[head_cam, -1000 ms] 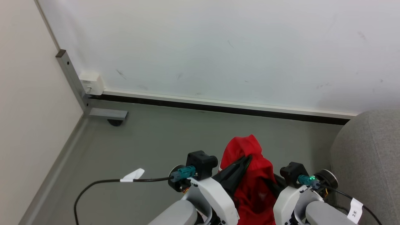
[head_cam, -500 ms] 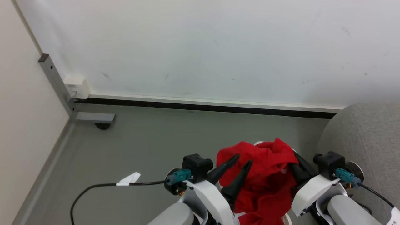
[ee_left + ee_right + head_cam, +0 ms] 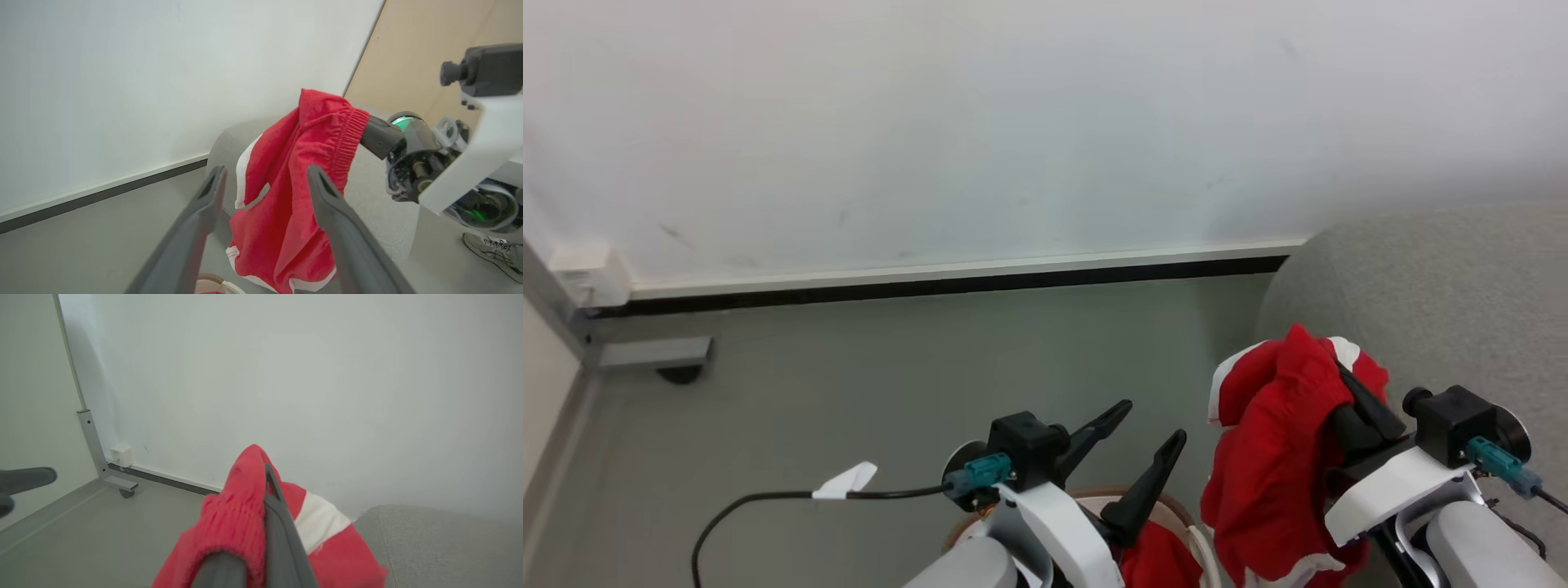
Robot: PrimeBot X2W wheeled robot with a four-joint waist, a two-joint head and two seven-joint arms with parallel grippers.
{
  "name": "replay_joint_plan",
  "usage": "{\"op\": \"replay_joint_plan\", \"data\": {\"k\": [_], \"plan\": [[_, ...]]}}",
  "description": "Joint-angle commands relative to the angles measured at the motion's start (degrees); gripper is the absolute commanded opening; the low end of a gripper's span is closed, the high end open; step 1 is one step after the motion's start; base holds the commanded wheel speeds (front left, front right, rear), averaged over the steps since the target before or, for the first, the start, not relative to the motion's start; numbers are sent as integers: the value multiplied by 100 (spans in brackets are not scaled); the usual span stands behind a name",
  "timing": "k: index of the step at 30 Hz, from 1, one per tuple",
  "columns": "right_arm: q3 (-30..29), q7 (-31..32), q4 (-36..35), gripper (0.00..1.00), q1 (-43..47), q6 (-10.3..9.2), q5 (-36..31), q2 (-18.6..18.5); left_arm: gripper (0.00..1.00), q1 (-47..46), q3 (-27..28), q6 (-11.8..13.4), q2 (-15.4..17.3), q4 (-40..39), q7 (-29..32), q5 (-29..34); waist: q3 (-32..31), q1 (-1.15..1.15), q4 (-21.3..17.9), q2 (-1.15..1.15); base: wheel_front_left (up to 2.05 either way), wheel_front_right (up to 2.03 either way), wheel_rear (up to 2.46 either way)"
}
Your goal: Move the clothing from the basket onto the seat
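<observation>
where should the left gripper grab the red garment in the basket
Pinch the garment at its exposed top, from straight above: it lies below the basket rim, so the walls likely block side approaches, and the open left gripper hangs over it.

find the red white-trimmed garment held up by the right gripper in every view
Head view: red soft fabric garment lower right, beside the light-grey fabric sofa.
Left wrist view: garment centre, sofa behind.
Right wrist view: garment bottom centre, sofa lower right.
Shared landmark: the sofa.
</observation>
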Motion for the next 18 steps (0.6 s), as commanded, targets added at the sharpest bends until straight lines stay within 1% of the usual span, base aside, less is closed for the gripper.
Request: {"op": "replay_joint_plan", "data": {"k": [1,7,9,14,18], "plan": [[-20,-19,-77,0,80,-12,-38,-68,100,31,-3,-14,38,39,-51,93,42,0,-337,0,0,0,0],[-132,-20,-533,0,220,-11,44,-233,100,-52,13,39,69,231,-257,231,111,0,-951,0,0,0,0],[-190,-19,-663,0,290,-11,37,-234,100,-58,39,35,69,299,-295,267,136,0,-1146,0,0,0,0],[-402,-13,-979,0,472,-12,64,-287,100,-106,48,-7,27,448,-362,364,202,0,-1510,0,0,0,0],[-564,-13,-1245,0,582,-12,99,-342,100,-145,105,-30,0,502,-397,468,287,0,-1710,0,0,0,0]]}}
